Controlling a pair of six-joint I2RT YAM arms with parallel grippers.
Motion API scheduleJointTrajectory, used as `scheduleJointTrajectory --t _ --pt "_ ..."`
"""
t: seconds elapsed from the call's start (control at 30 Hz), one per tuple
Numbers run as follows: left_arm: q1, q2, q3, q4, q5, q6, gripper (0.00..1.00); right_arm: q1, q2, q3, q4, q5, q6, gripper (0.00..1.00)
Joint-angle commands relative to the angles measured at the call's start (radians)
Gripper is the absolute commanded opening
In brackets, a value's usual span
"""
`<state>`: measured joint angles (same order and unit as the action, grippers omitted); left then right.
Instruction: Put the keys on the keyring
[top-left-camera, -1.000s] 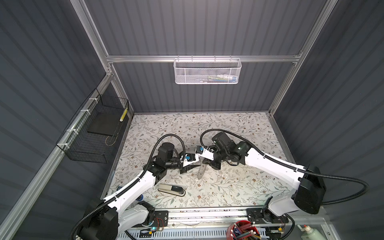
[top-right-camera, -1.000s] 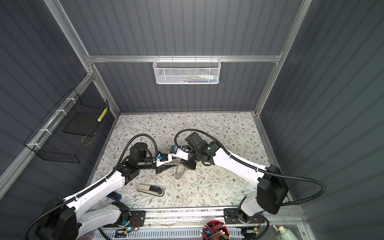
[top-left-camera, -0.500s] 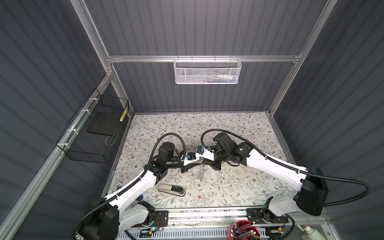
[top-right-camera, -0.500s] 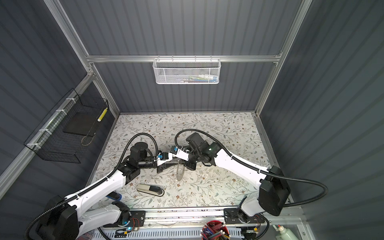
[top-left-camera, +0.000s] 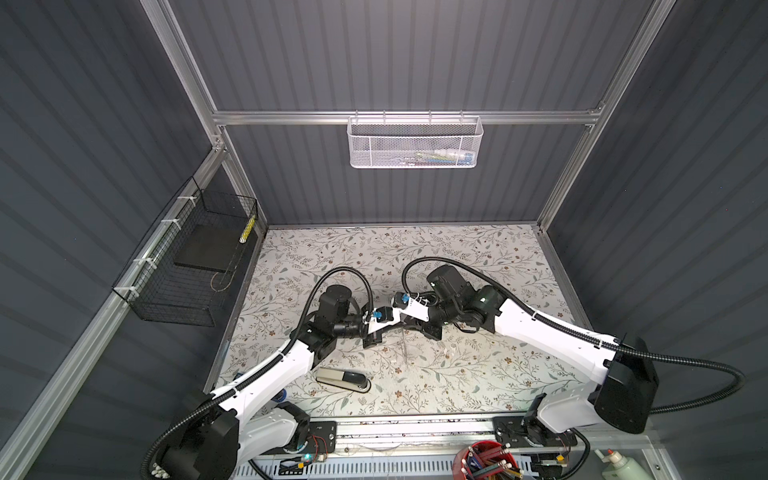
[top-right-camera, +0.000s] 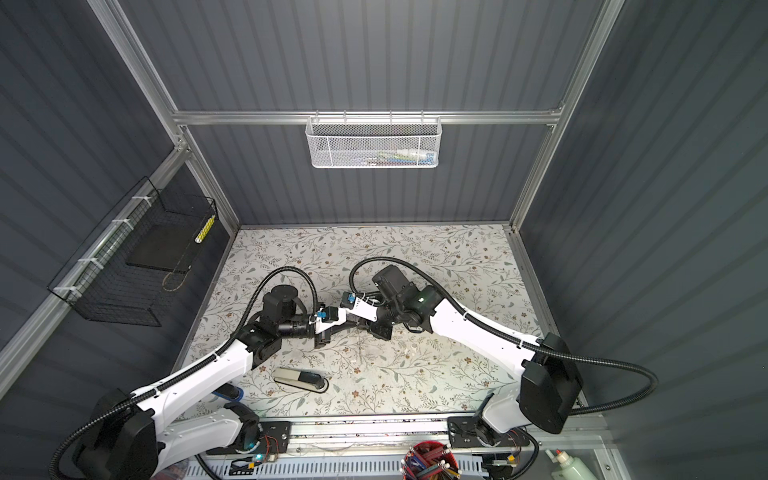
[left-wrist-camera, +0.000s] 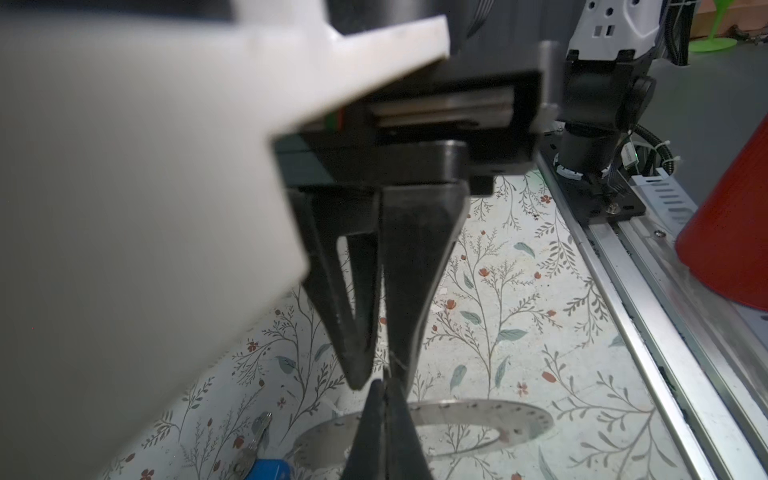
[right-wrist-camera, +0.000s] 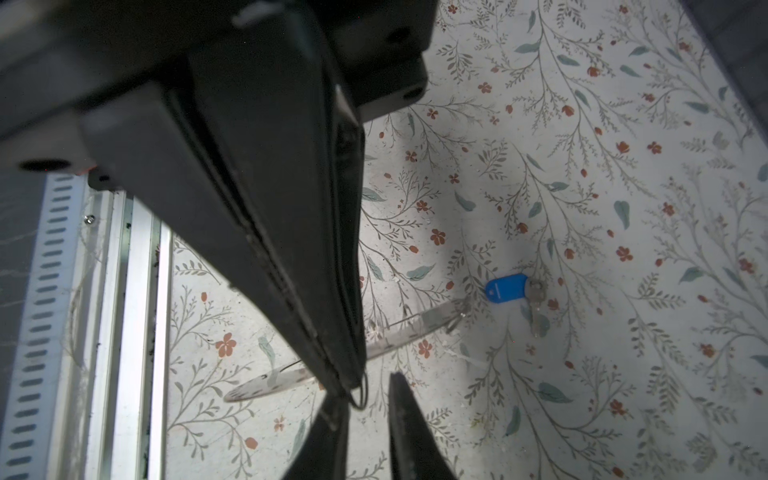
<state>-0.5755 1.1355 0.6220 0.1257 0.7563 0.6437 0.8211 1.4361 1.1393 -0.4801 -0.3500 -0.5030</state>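
The keyring (left-wrist-camera: 519, 419) is one big, flat, thin grey metal ring with tiny holes round it. It hangs in the air above the flowery table (top-left-camera: 457, 257), below where the two grippers meet. On the table lies one bright blue plastic tag (right-wrist-camera: 507, 286), smooth and oblong, with one small shiny metal key (right-wrist-camera: 536, 293) touching it. A pale shape (right-wrist-camera: 539, 326) beside the key is too blurry to name. The left gripper (left-wrist-camera: 384, 399) has its two black pointy fingers pressed tight together, and a thin wire loop (right-wrist-camera: 362, 397) shows at their tip. The right gripper (right-wrist-camera: 365, 399) has its two fingers apart, with a gap between them. One grey-and-black stapler (top-left-camera: 343, 380) lies well apart.
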Motion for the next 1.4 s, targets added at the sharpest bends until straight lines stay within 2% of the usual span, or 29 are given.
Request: scheduleJointTrajectory --t 0.0,0.1,0.23,0.33,0.47,0.6,0.77,0.93,1.13,1.23,1.37 --pt "-0.006 -0.012 0.018 0.017 0.049 -0.029 0.0 0.001 -0.072 -0.061 0.041 0.084 -0.009 0.39" --pt "-0.006 -0.015 0.015 0.051 0.076 -0.067 0.0 -0.014 -0.154 -0.144 0.117 0.12 -0.001 0.5" --pt "-0.004 -0.006 0.012 0.094 0.11 -0.106 0.0 -0.045 -0.287 -0.271 0.24 0.147 0.03 0.56" --pt "-0.004 0.0 -0.001 0.161 0.129 -0.153 0.0 -0.064 -0.39 -0.384 0.368 0.123 0.083 0.59" --pt "-0.003 0.022 -0.001 0.221 0.165 -0.201 0.0 -0.065 -0.448 -0.492 0.495 0.081 0.13 0.59" --pt "-0.003 0.039 -0.002 0.286 0.189 -0.252 0.0 -0.065 -0.447 -0.52 0.544 0.027 0.175 0.54" --pt "-0.003 0.054 -0.008 0.362 0.208 -0.306 0.0 -0.065 -0.456 -0.576 0.7 -0.097 0.244 0.44" --pt "-0.003 0.064 -0.016 0.416 0.227 -0.345 0.0 -0.064 -0.439 -0.603 0.778 -0.189 0.245 0.34" --pt "-0.004 0.058 -0.012 0.381 0.232 -0.32 0.0 -0.064 -0.443 -0.593 0.772 -0.185 0.223 0.25" --pt "-0.004 0.048 0.005 0.296 0.227 -0.259 0.0 -0.065 -0.447 -0.563 0.7 -0.16 0.179 0.21" --pt "-0.004 0.032 0.042 0.172 0.22 -0.174 0.0 -0.066 -0.438 -0.512 0.58 -0.122 0.132 0.2"
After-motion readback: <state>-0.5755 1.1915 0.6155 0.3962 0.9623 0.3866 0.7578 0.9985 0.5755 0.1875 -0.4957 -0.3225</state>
